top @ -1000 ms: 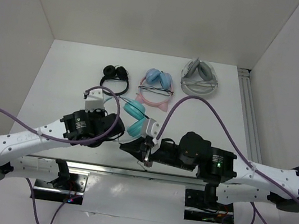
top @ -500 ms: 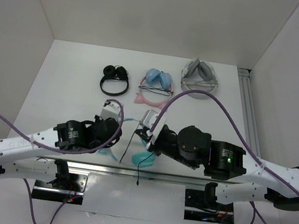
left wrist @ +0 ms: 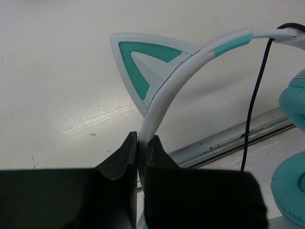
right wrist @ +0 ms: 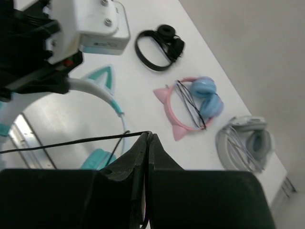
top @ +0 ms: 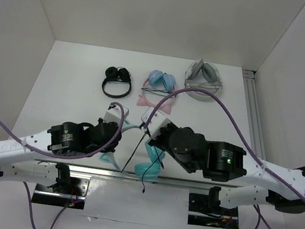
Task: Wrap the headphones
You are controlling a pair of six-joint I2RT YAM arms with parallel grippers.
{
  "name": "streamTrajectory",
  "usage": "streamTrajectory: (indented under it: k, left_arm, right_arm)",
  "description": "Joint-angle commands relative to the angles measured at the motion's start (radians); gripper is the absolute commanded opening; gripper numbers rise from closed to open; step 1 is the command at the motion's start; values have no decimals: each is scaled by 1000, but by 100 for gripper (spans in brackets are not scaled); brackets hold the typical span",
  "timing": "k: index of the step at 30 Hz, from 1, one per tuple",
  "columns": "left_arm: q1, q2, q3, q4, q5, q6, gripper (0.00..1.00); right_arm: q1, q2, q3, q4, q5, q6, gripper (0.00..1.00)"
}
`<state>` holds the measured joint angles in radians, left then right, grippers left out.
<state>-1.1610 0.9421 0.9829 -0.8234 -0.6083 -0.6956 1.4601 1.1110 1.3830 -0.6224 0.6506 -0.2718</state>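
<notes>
Left pincer clamps the headband of the headphones; right pincer nips their cable tight.

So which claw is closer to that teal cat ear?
Left. The left claw clamps the headband right beside the cat ear; the right claw pinches the black cable farther off.

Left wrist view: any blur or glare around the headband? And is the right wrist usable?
Left wrist: headband and cat ear sharp, mild glare streak on the table, left gripper a dark featureless mass. Right wrist: right gripper equally dark, black cable thin but readable, picture slightly soft.
</notes>
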Motion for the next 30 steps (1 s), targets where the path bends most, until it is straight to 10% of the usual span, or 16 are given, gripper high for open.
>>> streamTrajectory:
  k: [1, 10, 21, 30]
  left_arm:
    - [-5, 17, 74, -121, -7, 13, 0]
    - [-5, 93, 190, -449, -280, -278, 0]
    - [-14, 165, 221, -344, -235, -134, 0]
    - [-14, -8, 174, -51, 173, 171, 0]
  right_arm:
    - [-4, 21, 60, 32, 251, -76, 0]
    - [-4, 62, 2, 269, 606, -245, 0]
    - [-4, 41, -38, 382, 650, -447, 1]
    - [-64, -51, -82, 420, 468, -368, 5]
